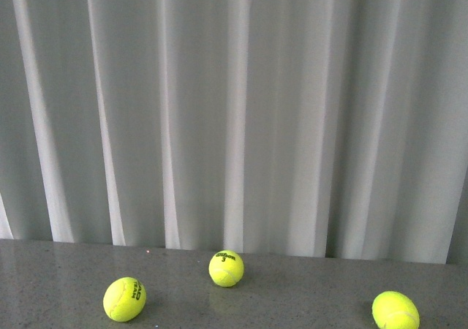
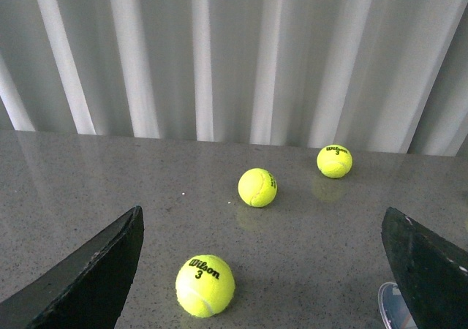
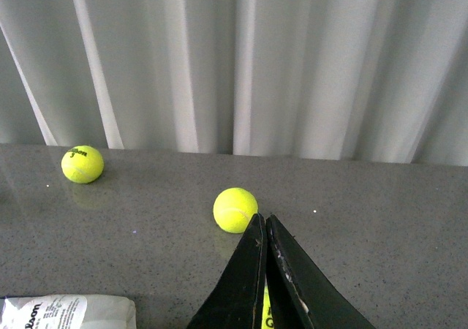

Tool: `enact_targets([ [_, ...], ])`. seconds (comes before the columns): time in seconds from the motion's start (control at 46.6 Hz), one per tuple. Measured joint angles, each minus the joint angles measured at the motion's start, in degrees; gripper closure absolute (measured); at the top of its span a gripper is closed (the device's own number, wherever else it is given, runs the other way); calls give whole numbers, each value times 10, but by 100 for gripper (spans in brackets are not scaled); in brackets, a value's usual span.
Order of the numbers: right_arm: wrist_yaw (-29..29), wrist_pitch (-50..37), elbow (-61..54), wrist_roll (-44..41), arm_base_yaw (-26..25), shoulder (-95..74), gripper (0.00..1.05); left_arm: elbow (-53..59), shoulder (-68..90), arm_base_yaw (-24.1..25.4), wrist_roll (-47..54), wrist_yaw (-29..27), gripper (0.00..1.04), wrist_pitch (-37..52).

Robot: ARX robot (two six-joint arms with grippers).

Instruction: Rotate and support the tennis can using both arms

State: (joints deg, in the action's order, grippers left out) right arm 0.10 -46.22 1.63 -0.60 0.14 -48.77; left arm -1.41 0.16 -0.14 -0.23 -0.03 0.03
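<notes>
Hovering, left fingers (image 2: pixel 88 270) gape; right fingers (image 3: pixel 296 285) touch.

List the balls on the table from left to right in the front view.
Left tennis ball with dark print on its side → middle tennis ball, marked Wilson 3 and farther back → right tennis ball at the picture's lower edge.
</notes>
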Motion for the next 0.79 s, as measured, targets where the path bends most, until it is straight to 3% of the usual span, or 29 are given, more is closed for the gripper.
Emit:
enact_targets([
  [0.257, 0, 116, -14, 0, 0, 134, 101, 0, 0, 0, 0, 0, 7, 0],
  [0.794, 0, 262, -14, 0, 0, 288, 101, 0, 0, 0, 0, 0, 7, 0],
])
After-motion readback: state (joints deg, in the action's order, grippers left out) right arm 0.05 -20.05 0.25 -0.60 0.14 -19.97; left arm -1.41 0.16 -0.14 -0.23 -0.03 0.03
